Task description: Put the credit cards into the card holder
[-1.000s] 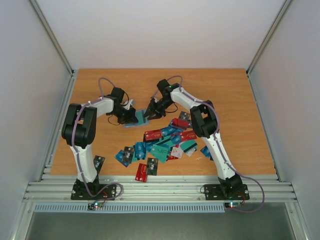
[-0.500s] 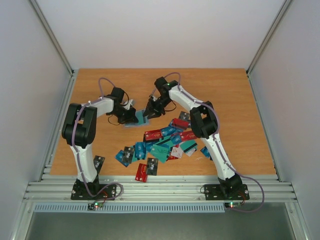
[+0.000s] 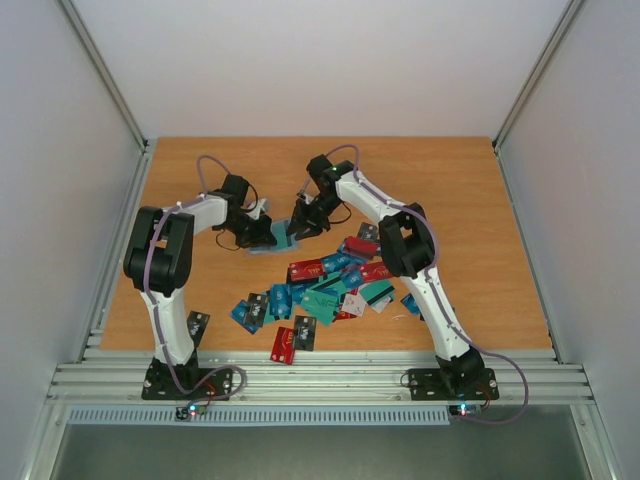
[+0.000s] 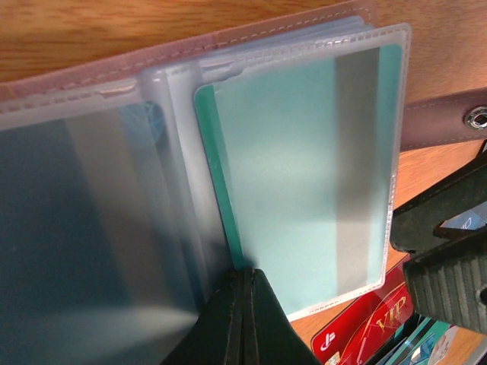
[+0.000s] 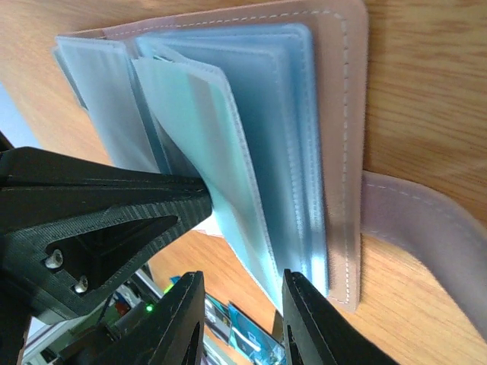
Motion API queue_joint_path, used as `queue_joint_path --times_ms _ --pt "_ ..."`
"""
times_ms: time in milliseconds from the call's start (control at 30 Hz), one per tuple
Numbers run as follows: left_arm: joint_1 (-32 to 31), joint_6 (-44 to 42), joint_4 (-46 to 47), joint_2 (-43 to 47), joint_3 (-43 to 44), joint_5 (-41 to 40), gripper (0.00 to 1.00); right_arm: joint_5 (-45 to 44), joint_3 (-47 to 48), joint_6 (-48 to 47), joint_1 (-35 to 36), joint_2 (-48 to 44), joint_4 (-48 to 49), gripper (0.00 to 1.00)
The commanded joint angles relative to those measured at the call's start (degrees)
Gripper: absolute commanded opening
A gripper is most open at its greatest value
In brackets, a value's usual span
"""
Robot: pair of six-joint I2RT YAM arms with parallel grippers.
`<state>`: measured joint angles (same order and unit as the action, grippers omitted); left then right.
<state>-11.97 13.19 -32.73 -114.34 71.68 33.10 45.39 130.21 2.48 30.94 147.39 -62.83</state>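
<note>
The card holder (image 3: 272,240) lies open on the table between both grippers, its tan cover (image 5: 339,114) down and its clear sleeves fanned up. One sleeve holds a teal card (image 4: 297,167). My left gripper (image 4: 244,285) is shut, pinching the bottom edge of that sleeve; in the top view the left gripper (image 3: 262,232) is at the holder's left side. My right gripper (image 5: 240,319) is open beside the holder's edge, with the raised sleeve's corner reaching between its fingers, ungripped. The loose credit cards (image 3: 330,285) lie in a pile nearer the bases.
The holder's strap (image 5: 426,220) with a snap (image 4: 477,117) trails on the wood. A red VIP card (image 4: 373,323) lies just below the holder. Stray cards lie near the left base (image 3: 197,325) and the front edge (image 3: 283,345).
The right arm's wrist has shifted slightly left toward the holder. The left arm and the holder have stayed in place.
</note>
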Motion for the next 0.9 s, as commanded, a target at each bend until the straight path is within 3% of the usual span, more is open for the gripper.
queue_joint_path --times_ms 0,867 --pt "-0.3 -1.1 0.5 -1.8 0.3 -1.0 0.00 1.7 1.2 0.4 0.6 0.2 0.6 0.30" --pt "-0.3 0.7 -0.2 1.6 1.8 0.9 0.00 7.1 2.9 0.7 1.9 1.2 3.2 0.30"
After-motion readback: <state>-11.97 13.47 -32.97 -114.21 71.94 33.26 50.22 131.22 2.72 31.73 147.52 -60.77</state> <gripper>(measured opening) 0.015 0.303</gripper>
